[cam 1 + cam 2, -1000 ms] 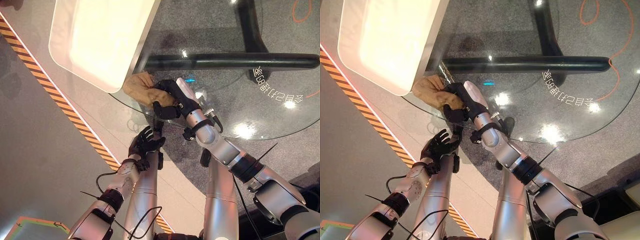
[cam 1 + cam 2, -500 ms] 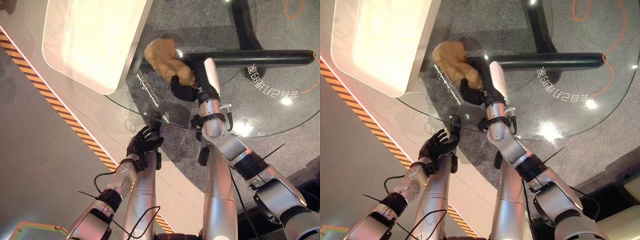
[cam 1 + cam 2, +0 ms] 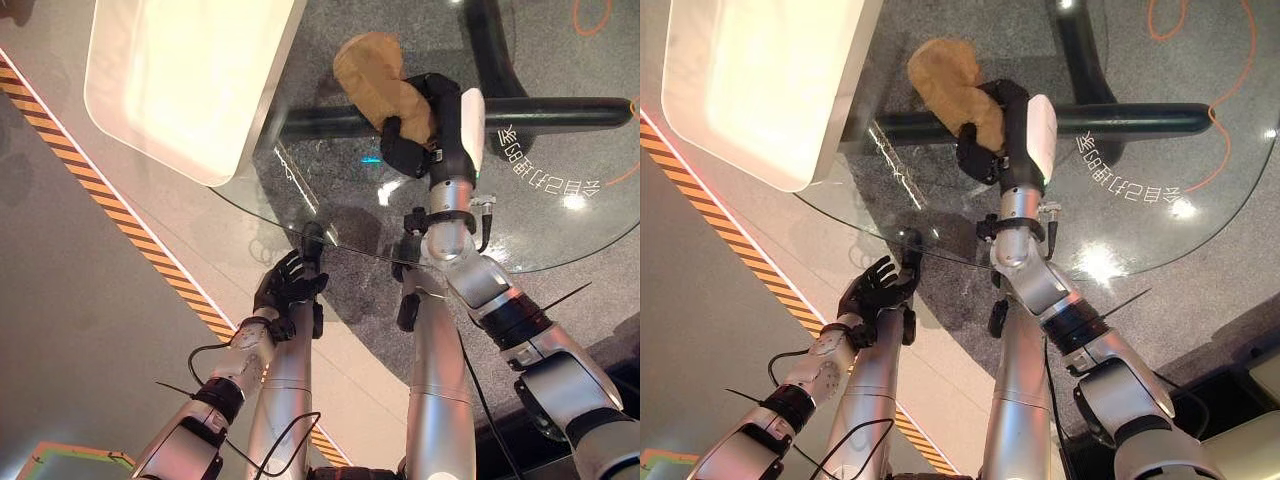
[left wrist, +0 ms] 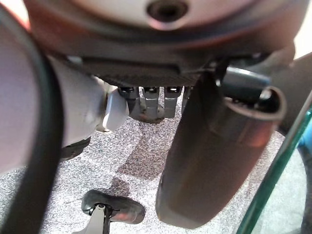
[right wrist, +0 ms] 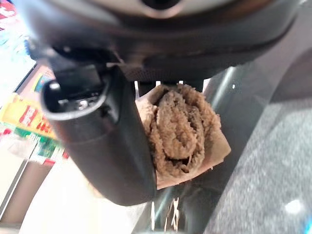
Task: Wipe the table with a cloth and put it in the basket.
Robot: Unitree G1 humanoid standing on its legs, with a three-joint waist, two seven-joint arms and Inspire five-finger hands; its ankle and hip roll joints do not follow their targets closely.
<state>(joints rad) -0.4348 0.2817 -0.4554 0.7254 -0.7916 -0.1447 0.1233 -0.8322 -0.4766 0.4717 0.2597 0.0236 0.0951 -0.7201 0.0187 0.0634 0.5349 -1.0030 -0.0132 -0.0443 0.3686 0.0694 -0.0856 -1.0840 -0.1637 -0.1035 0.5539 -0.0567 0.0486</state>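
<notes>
Under right hand (image 3: 425, 140), bunched cloth (image 3: 375, 80)

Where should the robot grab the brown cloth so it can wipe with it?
Best near its bunched end, coming in low from the side, as the right hand does now: fingers curled over the gathered folds of the cloth. That leaves the loose end free for wiping.

One cloth (image 3: 378, 82). One glass bench (image 3: 560, 230). One white tray (image 3: 180, 80) at the bench's edge. Two hands: the right hand (image 3: 432, 125) and the left hand (image 3: 285, 288). One orange cable (image 3: 1200, 100) on the floor.
</notes>
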